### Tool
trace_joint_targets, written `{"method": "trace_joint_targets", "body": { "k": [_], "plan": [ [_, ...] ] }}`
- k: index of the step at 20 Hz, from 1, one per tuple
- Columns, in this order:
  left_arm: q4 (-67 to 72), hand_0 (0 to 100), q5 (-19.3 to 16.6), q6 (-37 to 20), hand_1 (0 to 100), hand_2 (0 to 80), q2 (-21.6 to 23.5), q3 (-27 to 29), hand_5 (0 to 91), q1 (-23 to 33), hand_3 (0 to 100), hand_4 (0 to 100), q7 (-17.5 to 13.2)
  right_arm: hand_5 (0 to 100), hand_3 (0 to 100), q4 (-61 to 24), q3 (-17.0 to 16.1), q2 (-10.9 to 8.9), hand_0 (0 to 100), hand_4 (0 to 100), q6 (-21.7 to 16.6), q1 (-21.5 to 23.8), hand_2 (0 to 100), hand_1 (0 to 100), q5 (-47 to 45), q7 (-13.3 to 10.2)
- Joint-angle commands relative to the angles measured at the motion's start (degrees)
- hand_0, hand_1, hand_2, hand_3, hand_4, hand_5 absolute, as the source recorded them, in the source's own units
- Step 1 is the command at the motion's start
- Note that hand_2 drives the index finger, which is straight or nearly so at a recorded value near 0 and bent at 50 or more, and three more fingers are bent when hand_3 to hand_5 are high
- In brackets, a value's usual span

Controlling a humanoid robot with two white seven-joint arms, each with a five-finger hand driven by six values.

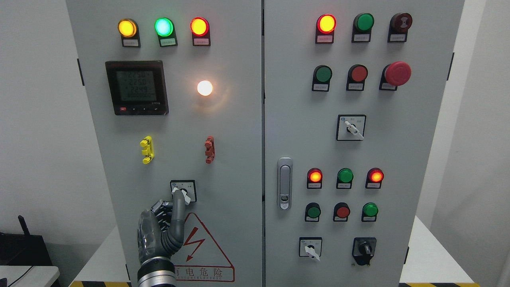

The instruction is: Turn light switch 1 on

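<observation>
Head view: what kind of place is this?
Likely an electrical test or training bay: a grey two-door control cabinet with lit indicator lamps, a digital power meter and a red emergency-stop button. The left robot hand reaches up to the rotary switch on the left door.

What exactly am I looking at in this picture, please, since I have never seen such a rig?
This is the view from a camera on a humanoid robot's head. It faces a grey electrical cabinet with two doors, covered in lamps, push buttons and a meter. The robot's left hand comes up from the bottom edge; its thumb and a finger touch the knob of a rotary switch on the left door. A white bulb above it glows. The right hand is out of view.
</observation>
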Motion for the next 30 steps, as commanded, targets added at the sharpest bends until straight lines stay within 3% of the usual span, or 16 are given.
{"method": "trace_joint_targets", "body": {
  "k": [1,5,6,9,12,14,15,16,20,25,30],
  "plan": [
    [-3.3,28,0.0,-1.31,24,67.0,0.58,0.74,81.6,3.02,94,89,-0.32,0,0,0.0,1.14,0.0,12,0,0.04,0.0,0,39,-1.49,0.05],
    [-3.84,26,-0.09,-6.74,25,67.8,0.76,5.47,81.3,6.88,95,89,-5.67,0,0,0.0,1.14,0.0,12,0,0.04,0.0,0,39,-1.49,0.05],
    [-3.93,25,-0.09,-9.46,26,67.7,0.84,7.14,81.3,8.37,95,89,-7.6,0,0,0.0,1.14,0.0,12,0,0.04,0.0,0,39,-1.49,0.05],
    [-3.93,15,-0.18,-21.75,25,66.4,0.84,13.46,81.3,14.87,94,89,-17.61,0,0,0.0,1.14,0.0,12,0,0.04,0.0,0,39,-1.49,0.05],
    [-3.58,5,-0.09,-31.0,23,62.1,1.19,20.58,77.5,21.03,93,89,-21.06,0,0,0.0,1.14,0.0,12,0,0.04,0.0,0,39,-1.49,0.05],
    [-3.14,2,0.26,-34.87,22,56.7,2.07,26.55,69.0,25.16,89,86,-24.13,0,0,0.0,1.14,0.0,12,0,0.04,0.0,0,39,-1.49,0.05],
    [-2.09,1,1.04,-37.15,20,48.9,2.51,29.71,49.7,26.92,84,82,-25.54,0,0,0.0,1.14,0.0,12,0,0.04,0.0,0,39,-1.49,0.05],
    [-0.17,0,2.27,-39.61,18,44.1,2.86,32.88,43.7,28.59,79,77,-27.12,0,0,0.0,1.06,0.0,12,0,0.04,0.0,0,39,-1.49,0.05],
    [11.07,0,6.23,-48.23,15,31.6,3.48,45.01,34.4,35.27,61,64,-33.53,0,0,0.0,1.14,0.0,12,0,0.04,0.0,0,39,-1.49,0.05],
    [30.66,0,8.52,-51.75,12,27.3,3.57,52.68,27.8,38.53,51,53,-34.69,0,0,0.0,1.14,0.0,12,0,0.04,0.0,0,39,-1.49,0.05],
    [53.6,1,8.35,-52.47,9,17.6,4.18,54.18,24.6,39.33,37,44,-34.69,0,0,0.0,1.14,0.0,12,0,0.04,0.0,0,39,-1.49,0.05]
  ]
}}
